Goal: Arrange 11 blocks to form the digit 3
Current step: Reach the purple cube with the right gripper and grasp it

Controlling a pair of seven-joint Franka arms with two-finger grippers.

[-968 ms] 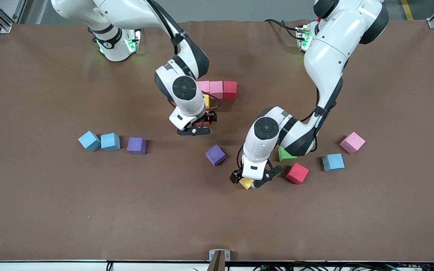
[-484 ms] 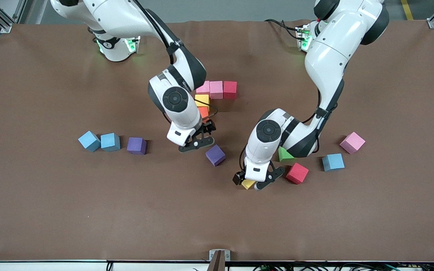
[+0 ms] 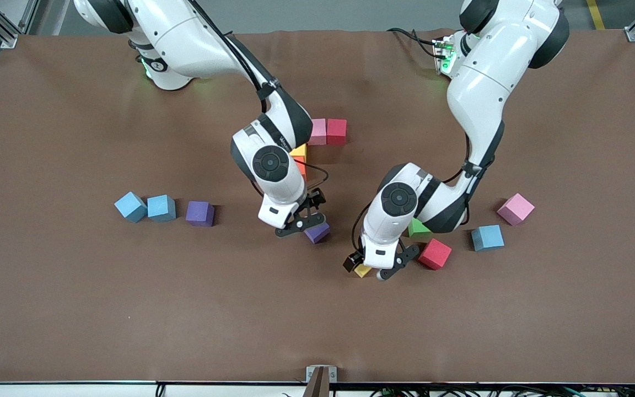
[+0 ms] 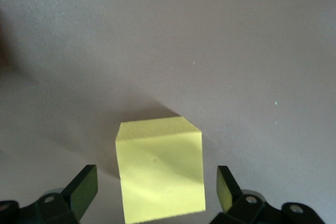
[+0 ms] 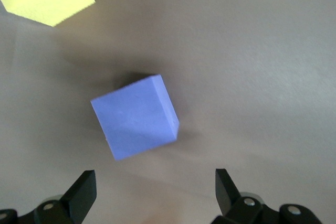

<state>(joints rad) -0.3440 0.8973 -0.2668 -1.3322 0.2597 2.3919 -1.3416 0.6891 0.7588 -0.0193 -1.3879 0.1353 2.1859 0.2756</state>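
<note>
Blocks are small matte cubes in plain colours, all one size, scattered on the brown table. Toward the right arm's end: 2 light blue blocks touching, a purple block just beside them. Mid-table, the start of the digit 3: a pink block touching a red block in a row (the rest of that row is hidden by the right arm), then a yellow block and an orange block running from it toward the front camera, both partly hidden. Right gripper is over a second purple block, fingers spread wide, nothing between them. Left gripper is low over a second yellow block, fingers spread to either side and apart from its faces. Toward the left arm's end: a green block partly under the left arm, a second red block near it, a blue block, a second pink block. Count visible: 3 blue, 2 purple, 2 pink, 2 red, 2 yellow, 1 orange, 1 green.
</note>
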